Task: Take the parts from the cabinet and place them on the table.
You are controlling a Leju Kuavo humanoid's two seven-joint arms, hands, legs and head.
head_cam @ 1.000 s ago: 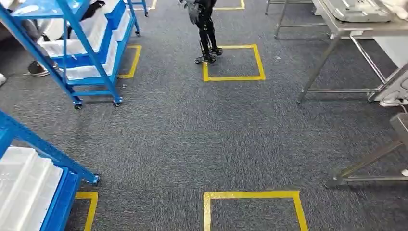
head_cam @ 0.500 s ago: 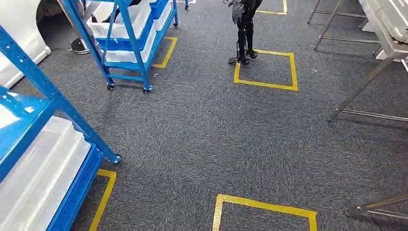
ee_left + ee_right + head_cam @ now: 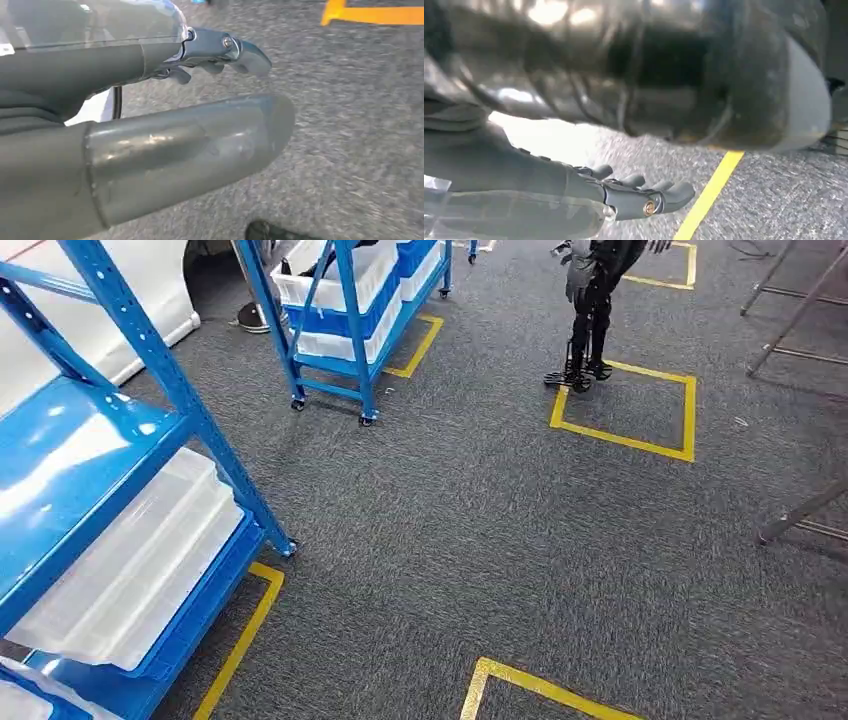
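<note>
This is a robot test floor in a workshop: grey carpet (image 3: 470,540) marked with yellow tape squares (image 3: 625,405), blue steel shelving racks on castors (image 3: 345,310) holding white plastic trays (image 3: 130,560) at nine and eleven o'clock, another black legged robot (image 3: 588,310) at one o'clock.

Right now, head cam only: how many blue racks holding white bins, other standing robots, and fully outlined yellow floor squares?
Blue racks holding white bins: 2, the near rack and the far rack
Other standing robots: 1, the dark two-legged robot
Fully outlined yellow squares: 1, the yellow square beside that robot
Total: 4
</note>
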